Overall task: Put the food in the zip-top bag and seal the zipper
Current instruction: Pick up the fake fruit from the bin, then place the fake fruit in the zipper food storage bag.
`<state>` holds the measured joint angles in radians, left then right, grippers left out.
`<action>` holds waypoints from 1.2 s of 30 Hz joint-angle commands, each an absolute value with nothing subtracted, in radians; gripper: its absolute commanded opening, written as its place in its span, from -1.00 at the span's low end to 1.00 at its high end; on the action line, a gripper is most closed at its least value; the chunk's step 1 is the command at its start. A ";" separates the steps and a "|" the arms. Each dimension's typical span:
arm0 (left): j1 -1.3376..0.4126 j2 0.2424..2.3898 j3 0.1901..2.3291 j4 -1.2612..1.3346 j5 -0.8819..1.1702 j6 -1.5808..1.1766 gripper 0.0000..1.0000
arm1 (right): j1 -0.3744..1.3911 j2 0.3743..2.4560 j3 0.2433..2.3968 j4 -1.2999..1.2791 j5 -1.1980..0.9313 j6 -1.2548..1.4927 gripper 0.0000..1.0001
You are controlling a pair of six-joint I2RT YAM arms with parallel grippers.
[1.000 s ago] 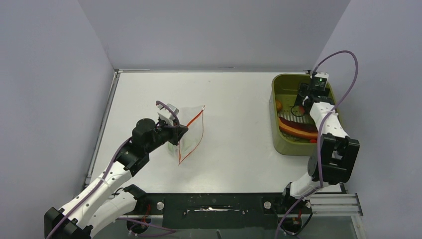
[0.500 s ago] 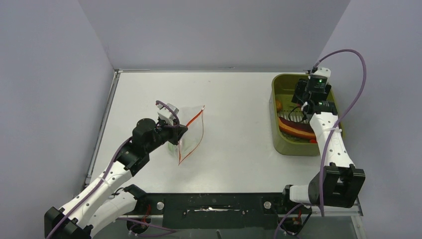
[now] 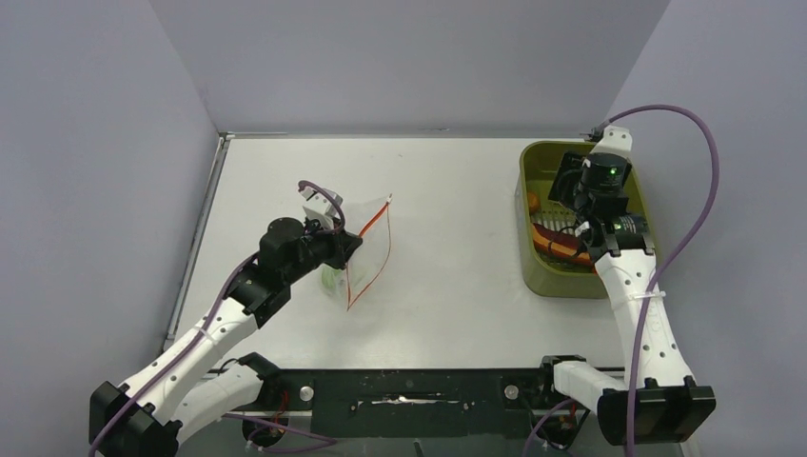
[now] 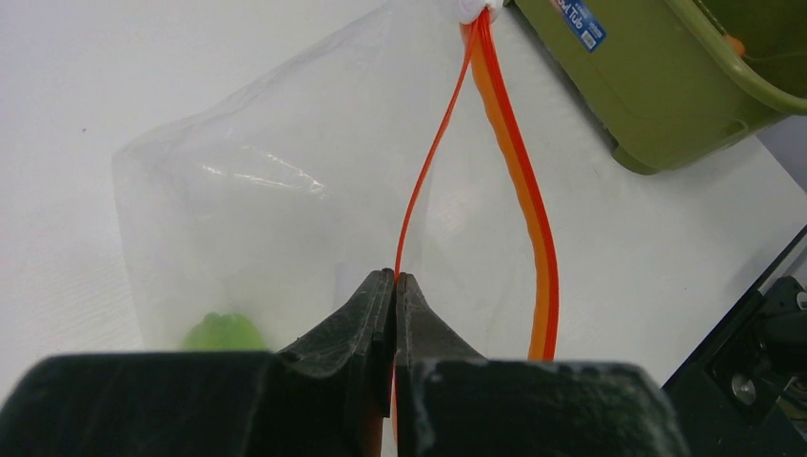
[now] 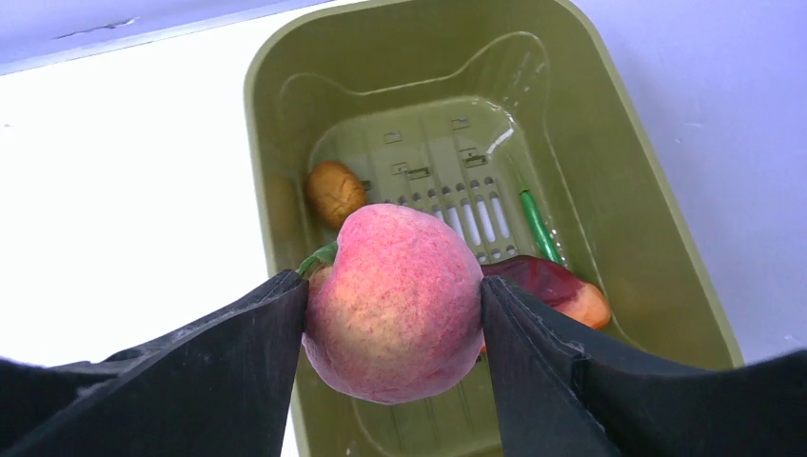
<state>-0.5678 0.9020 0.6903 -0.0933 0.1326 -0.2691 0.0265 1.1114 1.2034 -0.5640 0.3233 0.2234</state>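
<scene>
Overhead, a white bench [image 3: 457, 190] sits boxed in by plain grey walls [image 3: 409, 57]. Left of centre, the zip-top bag [image 4: 285, 200] gapes rightward, its zipper [image 4: 519, 171] running near-to-far. The left hand [image 4: 395, 276] is pinched tight on one lip. The right hand [image 5: 392, 314] clasps a peach [image 5: 390, 276] over the olive-green tub [image 5: 657, 228].

Black right gripper [image 5: 392, 307] around a pink-red ball fruit [image 5: 395, 286], finely speckled, paling to yellow-cream low down. Beyond it sits the olive-green tub [image 5: 666, 238], with a brown lump [image 5: 335, 192], a green stick [image 5: 536, 227] and a dark red slab [image 5: 542, 281] edged orange. Black left gripper [image 4: 395, 286] on the red-orange zipper [image 4: 514, 162]; clear bag [image 4: 266, 190], green slice [image 4: 224, 333] just left, white bench [image 4: 95, 76].
</scene>
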 commanded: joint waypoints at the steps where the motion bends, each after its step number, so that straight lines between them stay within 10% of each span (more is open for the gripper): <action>1: -0.567 0.928 0.765 -0.039 0.102 -0.322 -1.00 | 0.078 1.042 1.212 -0.576 0.323 0.236 0.01; 36: -0.562 1.041 0.837 0.068 0.190 -0.399 -1.00 | 0.724 1.063 0.996 0.041 0.077 0.806 -0.03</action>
<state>-0.5659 1.0744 0.8356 -0.0185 0.1467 -0.3893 0.6811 1.0321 1.0130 -0.1875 0.1081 0.7181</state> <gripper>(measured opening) 0.015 0.629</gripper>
